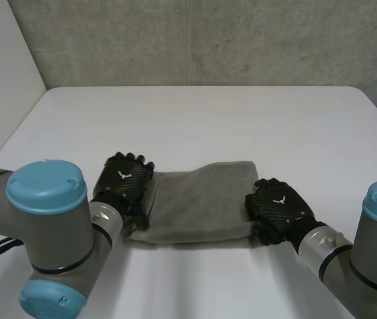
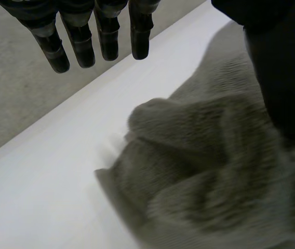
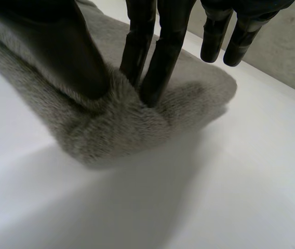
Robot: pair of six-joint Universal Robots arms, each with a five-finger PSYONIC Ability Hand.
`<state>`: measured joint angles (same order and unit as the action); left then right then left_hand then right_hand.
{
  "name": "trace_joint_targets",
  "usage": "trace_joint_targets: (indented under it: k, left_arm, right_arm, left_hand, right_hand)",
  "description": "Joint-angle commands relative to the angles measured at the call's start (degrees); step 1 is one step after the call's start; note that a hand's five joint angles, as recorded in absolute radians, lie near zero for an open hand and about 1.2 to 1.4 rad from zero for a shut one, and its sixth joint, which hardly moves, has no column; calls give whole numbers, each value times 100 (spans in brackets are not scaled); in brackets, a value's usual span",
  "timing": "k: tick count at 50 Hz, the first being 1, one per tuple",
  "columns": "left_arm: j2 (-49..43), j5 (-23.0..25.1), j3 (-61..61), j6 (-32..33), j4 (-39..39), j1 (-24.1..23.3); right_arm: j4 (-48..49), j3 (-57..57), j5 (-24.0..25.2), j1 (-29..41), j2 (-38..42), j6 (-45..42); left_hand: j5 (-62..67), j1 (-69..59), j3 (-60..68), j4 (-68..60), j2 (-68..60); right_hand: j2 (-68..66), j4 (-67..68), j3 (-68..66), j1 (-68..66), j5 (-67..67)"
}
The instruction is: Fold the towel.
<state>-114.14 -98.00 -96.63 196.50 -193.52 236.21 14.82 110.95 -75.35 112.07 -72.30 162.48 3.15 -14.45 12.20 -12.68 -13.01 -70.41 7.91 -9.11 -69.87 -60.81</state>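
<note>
A grey towel (image 1: 202,199) lies folded into a short band on the white table (image 1: 208,119), near its front. My left hand (image 1: 125,185) is moving, open and raised, at the towel's left end. In the left wrist view its fingers (image 2: 106,36) are straight and stand clear above the bare table, while rumpled towel (image 2: 204,171) lies under the palm and thumb. My right hand (image 1: 278,207) is at the towel's right end. There its thumb (image 3: 59,46) and two fingers (image 3: 160,57) pinch a ridge of towel (image 3: 116,124) at the near corner; the other fingers stay straight above it.
The table stretches bare behind the towel to its far edge (image 1: 202,87), where a grey wall (image 1: 208,40) rises. A pale wall (image 1: 2,73) stands at the left. Both grey arms with light-blue caps (image 1: 46,186) flank the towel at the front.
</note>
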Motion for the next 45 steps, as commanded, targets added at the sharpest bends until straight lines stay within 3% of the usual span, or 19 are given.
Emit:
trace_joint_targets:
  k: [1, 5, 12, 22, 29, 34, 45]
  left_arm:
    - [6, -254, -14, 161, -10, 197]
    - [-11, -289, -40, 178, 25, 215]
    - [76, -307, -67, 178, 42, 144]
    - [638, -298, -58, 178, 200, 127]
    - [999, -289, -58, 178, 262, 135]
    - [1245, -289, -67, 178, 367, 135]
    - [1351, -289, -67, 178, 385, 153]
  right_arm:
    - [74, -4, -199, -238, 23, -67]
    - [48, 93, -147, -520, -127, -93]
    - [-31, 427, 195, -1389, -1109, -383]
    - [-392, 304, 697, -1443, -1806, -427]
    - [-322, 5, 724, -546, -1911, -427]
    - [-199, -354, 750, 681, -1333, -480]
    - [240, -899, 653, 2151, -190, -1007]
  left_hand:
    - [-294, 424, -220, 268, 280]
    - [-294, 424, -220, 268, 280]
    - [-294, 424, -220, 268, 280]
    - [-311, 441, -220, 268, 297]
    - [-311, 441, -220, 268, 297]
    - [-311, 441, -220, 268, 297]
    - [-311, 441, -220, 268, 297]
  right_hand:
    - [-959, 209, -89, -1013, -919]
    - [-959, 209, -89, -1013, -919]
    - [-959, 209, -89, -1013, -919]
    - [-959, 209, -89, -1013, -919]
    - [-959, 209, -89, -1013, -919]
    - [-959, 209, -89, -1013, -919]
    - [-959, 209, -89, -1013, -919]
